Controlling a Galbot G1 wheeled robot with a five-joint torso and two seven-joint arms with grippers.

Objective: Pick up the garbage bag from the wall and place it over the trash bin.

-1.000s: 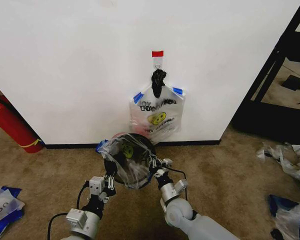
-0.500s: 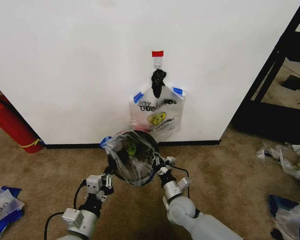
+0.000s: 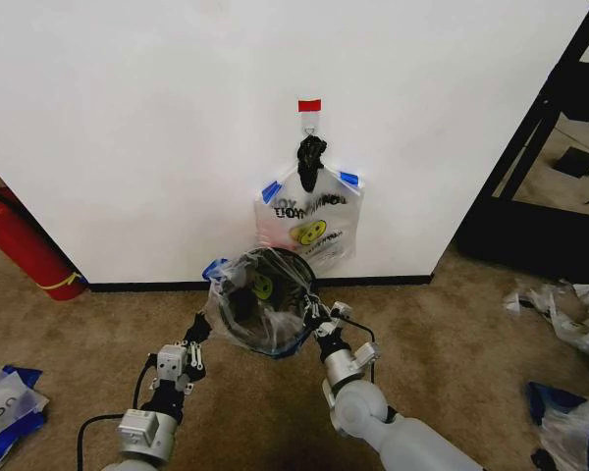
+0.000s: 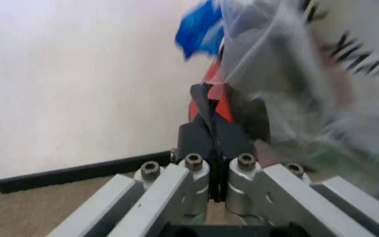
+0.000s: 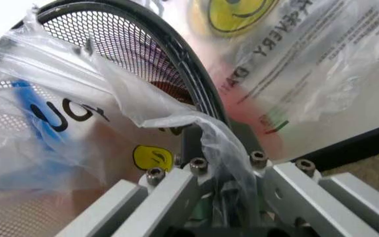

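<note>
Two grippers flank the small round dark mesh trash bin (image 3: 293, 270) in the head view. The thin translucent whitish garbage bag (image 3: 275, 339) is draped over the bin's rim, against the plain white wall (image 3: 128, 118). Over the last second, bin and bag have slid up the carpet toward the baseboard. The left gripper (image 3: 200, 327) has moved left, away from the bin, and the right gripper (image 3: 312, 316) has stayed at the rim. A second matching bag (image 3: 309, 221) hangs untouched on the wall hook. That suggests the bag is on and only being seated.

In the left wrist view, the left gripper (image 4: 210, 123) has its dark fingers pressed together beside the bag (image 4: 288, 74). Whether any film is pinched, I cannot tell.

In the right wrist view, the right gripper (image 5: 219, 148) is closed at the bin rim (image 5: 176, 54). A fold of the bag (image 5: 57, 113) runs down between its fingers.
</note>
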